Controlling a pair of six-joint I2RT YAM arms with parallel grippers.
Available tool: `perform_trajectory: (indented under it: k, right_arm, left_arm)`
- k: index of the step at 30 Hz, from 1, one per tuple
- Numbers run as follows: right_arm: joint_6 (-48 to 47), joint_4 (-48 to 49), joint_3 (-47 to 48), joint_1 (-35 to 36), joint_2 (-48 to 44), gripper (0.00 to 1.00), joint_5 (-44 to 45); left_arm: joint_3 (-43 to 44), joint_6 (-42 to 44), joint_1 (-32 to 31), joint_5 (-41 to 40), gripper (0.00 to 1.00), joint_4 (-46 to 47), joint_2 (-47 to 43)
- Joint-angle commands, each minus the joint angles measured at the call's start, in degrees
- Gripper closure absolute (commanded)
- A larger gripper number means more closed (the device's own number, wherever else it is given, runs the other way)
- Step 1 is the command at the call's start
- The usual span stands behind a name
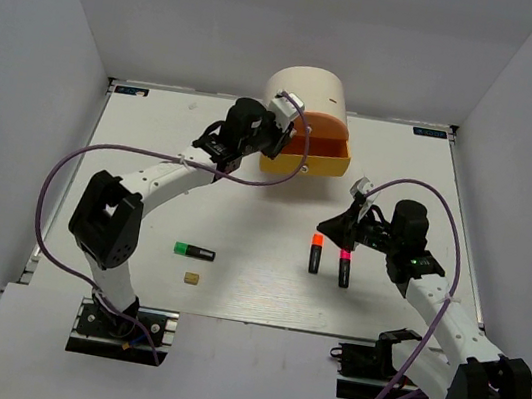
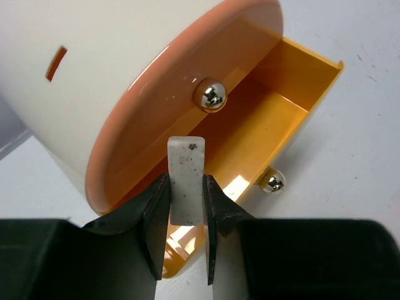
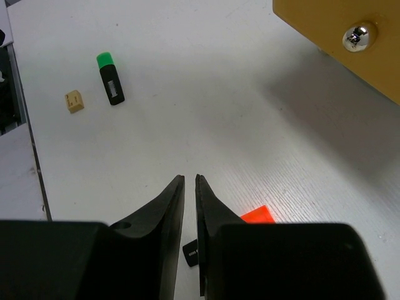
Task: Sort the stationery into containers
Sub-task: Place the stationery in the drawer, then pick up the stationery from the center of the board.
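Green-capped highlighter and tan block: on the table, well in front of the desk unit, to its left. Left gripper: clamped on the white eraser, at the unit's front. The eraser is a speckled slab, its long axis in line with the fingers. The open yellow drawer lies directly beyond the eraser's tip, and release there looks feasible. Right gripper: in front of the unit to its right, jaws all but together and holding nothing, above the orange-capped highlighter and pink-capped highlighter.
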Motion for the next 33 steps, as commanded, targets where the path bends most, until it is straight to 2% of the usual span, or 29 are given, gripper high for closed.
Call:
perform_trajectory:
  k: [1, 4, 8, 10, 13, 16, 18, 20, 21, 22, 25, 27, 28, 33]
  right_arm:
    - [-1.63, 0.26, 0.21, -0.32, -1.03, 0.81, -0.10]
    - [-1.89, 0.00, 0.21, -0.15, -1.03, 0.79, -0.10]
    - [-2.42, -0.44, 0.48, -0.15, -1.29, 0.76, -0.36]
    - [-3.47, -0.70, 0.56, -0.23, -1.03, 0.73, -0.97]
    - [-5.66, -1.49, 1.00, -0.23, -0.86, 0.68, -2.29]
    - [-12.85, -3.08, 1.44, 0.29, -0.50, 0.59, -7.20]
    - [-16.11, -3.43, 1.44, 0.64, 0.02, 0.49, -11.51]
    - [-23.93, -5.09, 2.75, 2.31, 1.43, 0.42, -14.59]
    - [-26.13, -9.80, 3.46, 2.92, 2.91, 0.38, -15.03]
    - [-34.24, -12.54, 4.16, 4.50, 5.02, 0.36, -15.30]
    - [-43.96, -20.56, 8.82, 10.98, 10.73, 0.31, -13.64]
    - [-46.00, -21.71, 11.72, 13.55, 14.43, 0.30, -11.71]
    - [-46.19, -21.62, 13.03, 17.83, 15.31, 0.30, -10.22]
    - [-41.18, -16.53, 19.52, 27.79, 25.50, 0.32, -3.80]
  left_arm:
    - [2.45, 0.72, -0.32, -4.44, 0.62, 1.82, -0.51]
    - [3.68, 0.72, -0.32, -5.16, 0.58, 1.82, -0.51]
    - [5.87, 0.19, -0.32, -5.16, 0.40, 0.77, 0.10]
    - [5.88, -0.59, -0.32, -5.16, 0.35, 0.77, -1.21]
    - [5.88, -2.79, -0.32, -4.01, 0.31, 0.77, -4.11]
    - [5.88, -7.44, -0.85, -3.31, 0.28, -0.98, -9.38]
    - [3.43, -12.35, -0.85, -4.09, 0.24, -3.53, -13.15]
    - [-2.01, -16.66, -0.85, -6.02, 0.19, -6.68, -19.89]
    - [-4.29, -21.04, -0.06, -6.03, 0.16, -7.83, -22.37]
    - [-9.10, -23.26, -0.06, -6.03, 0.15, -9.15, -24.84]
    - [-18.86, -30.20, -0.06, -9.36, 0.12, -14.34, -35.03]
    - [-23.28, -34.24, -0.06, -13.23, 0.10, -18.63, -40.13]
    - [-27.04, -38.09, -0.06, -14.55, 0.09, -20.05, -45.46]
    - [-35.94, -47.26, -0.06, -22.55, 0.00, -30.13, -60.43]
